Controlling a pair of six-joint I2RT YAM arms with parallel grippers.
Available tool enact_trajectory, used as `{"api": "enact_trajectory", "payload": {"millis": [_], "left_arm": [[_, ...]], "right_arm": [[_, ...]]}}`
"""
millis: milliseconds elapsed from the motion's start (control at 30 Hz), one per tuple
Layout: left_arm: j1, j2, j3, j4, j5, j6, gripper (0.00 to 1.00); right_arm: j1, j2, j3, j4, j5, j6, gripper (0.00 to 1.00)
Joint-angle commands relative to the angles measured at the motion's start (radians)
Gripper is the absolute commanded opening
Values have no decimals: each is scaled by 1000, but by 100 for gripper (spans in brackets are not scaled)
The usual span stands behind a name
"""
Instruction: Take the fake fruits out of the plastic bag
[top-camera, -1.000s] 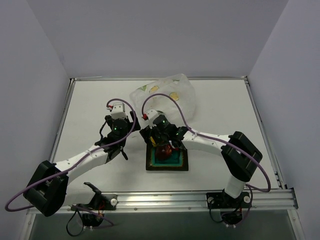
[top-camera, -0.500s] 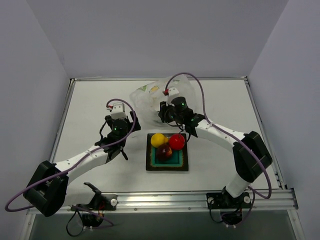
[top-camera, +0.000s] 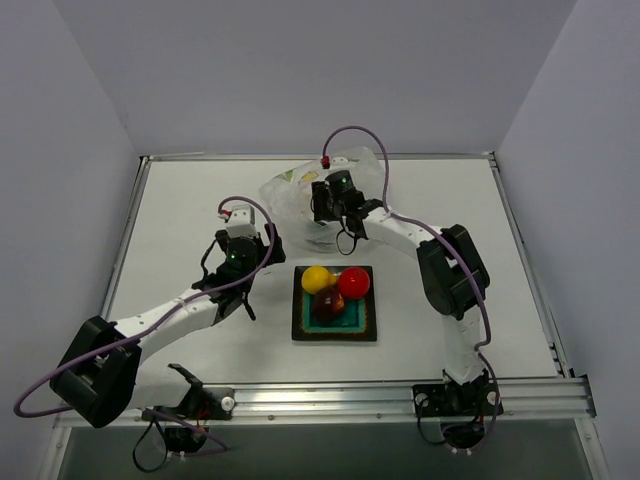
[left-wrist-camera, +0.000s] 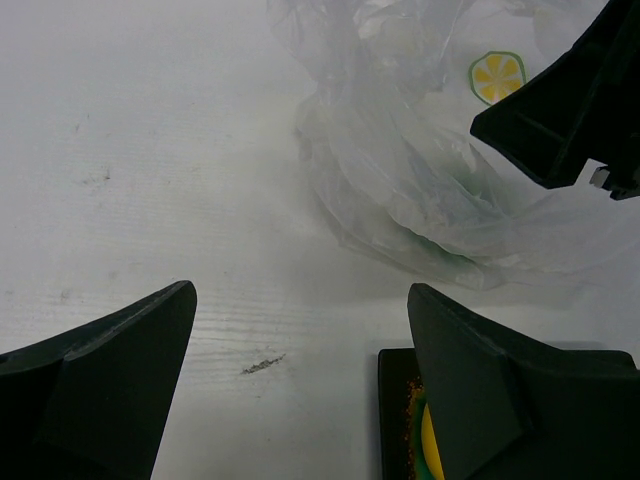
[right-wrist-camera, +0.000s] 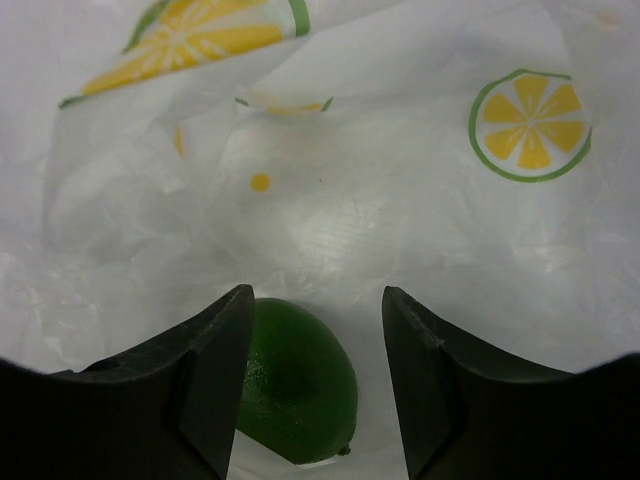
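**A:** Where are the fruits?

**B:** Three sit on the square teal plate with the dark rim (top-camera: 335, 338). They are the glossy yellow plastic fruit (top-camera: 317, 279), the bright red round plastic fruit (top-camera: 353, 283) and the dark red plastic fruit (top-camera: 330, 303), bunched at its far side. The green oval plastic fruit (right-wrist-camera: 295, 385) lies inside the thin translucent white plastic bag with lemon-slice prints (top-camera: 285, 190), at the far side of the white counter (top-camera: 180, 220).

**A:** And the right arm?

**B:** The right gripper (right-wrist-camera: 317, 300) is still above the bag, its fingers about half apart above the green fruit. The fruit's left side hides behind one finger, and a strip of bag shows between it and the other. They do not pinch it yet.

**A:** Why does the left one hang there?

**B:** The left gripper (left-wrist-camera: 300, 300) hovers over bare counter, fingers spread wide and holding nothing. It is near the bag's near edge and the plate's far-left corner. I judge it is simply waiting while the right arm works.

**A:** Is there room to move?

**B:** The bag lies close to the counter's far rim, so a lift should go up and back toward the arms. The strip between bag and plate is bare. The plate's near half shows free teal, which is the likeliest landing spot. The crumpled film below the fingers looks like the main snag risk.
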Motion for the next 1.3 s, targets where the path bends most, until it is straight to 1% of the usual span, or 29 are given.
{"api": "enact_trajectory", "payload": {"millis": [0,33,200,300,467,533,700,767,867,967,1000,1067,1100,1167,1267], "left_arm": [[2,-2,35,33,16,7,85],[2,0,35,35,16,5,85],[2,3,35,36,23,4,85],[2,1,35,36,22,5,85],[1,-4,31,39,19,4,85],[1,-4,31,39,17,5,85],[1,-2,32,39,20,5,85],[1,0,32,38,19,5,85],[1,-5,32,36,17,7,85],[2,-4,32,36,19,7,85],[2,-2,34,36,19,7,85],[1,-2,34,36,20,7,85],[2,-3,34,36,19,7,85],[2,-4,34,36,20,7,85],[1,-5,35,36,20,5,85]], "right_arm": [[-4,-12,21,-46,-117,-63,51],[-4,-14,18,-54,-119,-81,55],[-5,-14,12,-114,-160,-125,61],[-4,-6,-14,-119,-203,-135,69],[-7,0,-40,-119,-217,-141,71],[-7,-3,-43,-117,-223,-145,74],[-5,34,-5,-157,-228,-145,81],[-5,71,24,-180,-225,-143,81],[-5,85,33,-178,-208,-135,80],[-5,89,49,-180,-200,-129,75],[-5,85,52,-178,-184,-125,68],[-4,59,49,-163,-165,-123,60],[-2,46,33,-151,-153,-122,54],[4,-1,12,-108,-118,-118,51],[8,-67,-26,-59,-84,-109,51]]}}
